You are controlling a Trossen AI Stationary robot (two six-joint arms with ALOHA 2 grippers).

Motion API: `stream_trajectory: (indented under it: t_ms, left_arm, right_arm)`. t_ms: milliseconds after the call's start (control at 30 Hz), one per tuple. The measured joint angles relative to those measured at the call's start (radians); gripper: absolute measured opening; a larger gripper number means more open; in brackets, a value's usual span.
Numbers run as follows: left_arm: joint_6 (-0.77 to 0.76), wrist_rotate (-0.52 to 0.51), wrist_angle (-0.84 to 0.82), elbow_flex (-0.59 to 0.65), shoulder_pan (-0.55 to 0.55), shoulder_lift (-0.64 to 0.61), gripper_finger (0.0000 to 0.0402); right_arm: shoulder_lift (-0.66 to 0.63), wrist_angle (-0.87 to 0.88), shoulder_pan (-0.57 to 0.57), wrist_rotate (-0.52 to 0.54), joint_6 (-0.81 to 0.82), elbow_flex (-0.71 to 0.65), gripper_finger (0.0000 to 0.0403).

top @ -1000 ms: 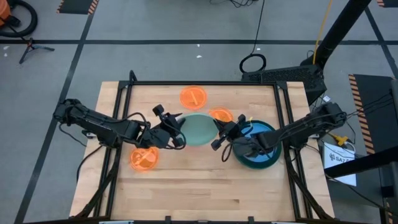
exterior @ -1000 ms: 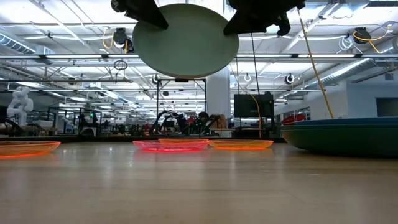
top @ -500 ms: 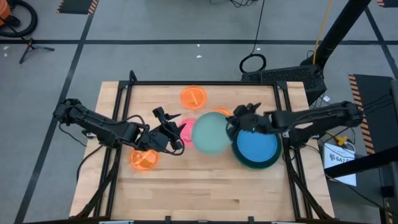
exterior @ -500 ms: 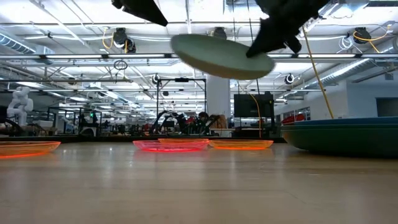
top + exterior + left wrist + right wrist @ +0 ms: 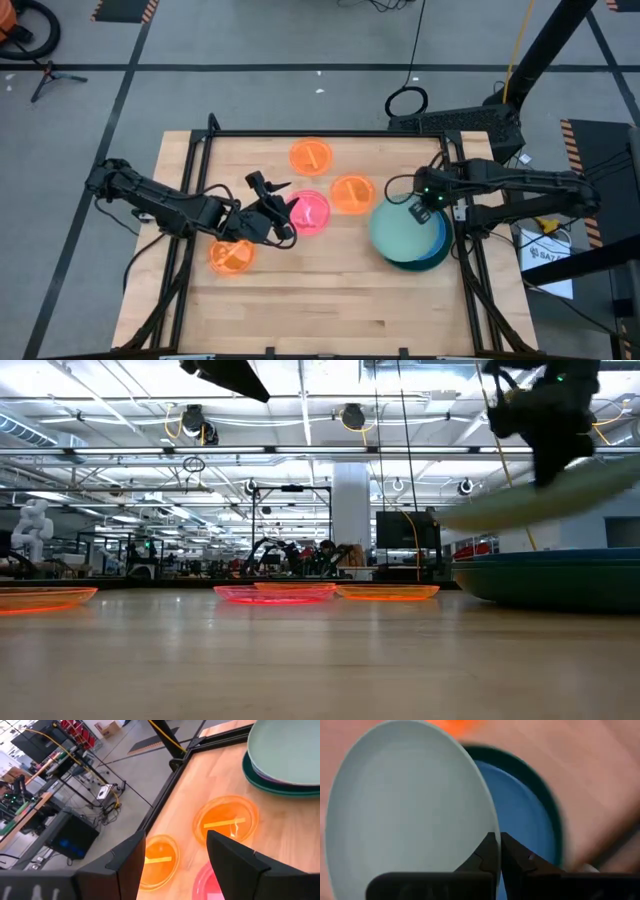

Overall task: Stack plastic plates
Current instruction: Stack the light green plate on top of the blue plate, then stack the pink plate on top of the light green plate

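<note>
the mint plate (image 5: 402, 233), pinched at its rim by the right gripper (image 5: 424, 196), is held tilted, seemingly off-centre, above the blue plate (image 5: 525, 815), so it could be dropped askew and slide off.

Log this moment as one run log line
right gripper: shut on mint plate, above blue plate | left gripper: open, beside pink plate | stacking in progress

Right gripper (image 5: 424, 203) fingers pinched shut; left gripper (image 5: 284, 214) fingers apart, mid-table.
</note>
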State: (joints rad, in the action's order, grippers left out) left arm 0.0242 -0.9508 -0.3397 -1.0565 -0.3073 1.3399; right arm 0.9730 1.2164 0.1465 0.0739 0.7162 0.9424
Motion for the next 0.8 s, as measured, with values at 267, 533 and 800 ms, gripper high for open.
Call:
stream_trajectory:
  t_ms: [267, 533, 800]
  left_arm:
    - [0.014, 0.001, 0.000, 0.000, 0.000, 0.000, 0.0216]
    - [0.016, 0.003, -0.001, 0.000, 0.000, 0.000, 0.0216]
    - [0.015, 0.005, -0.011, 0.000, 0.000, 0.000, 0.0216]
  right_arm:
    - [0.006, 0.088, 0.004, 0.041, 0.031, 0.000, 0.0004]
    - [0.007, 0.094, 0.004, 0.086, 0.032, 0.000, 0.0053]
    - [0.007, 0.074, 0.003, 0.087, 0.034, 0.000, 0.0096]
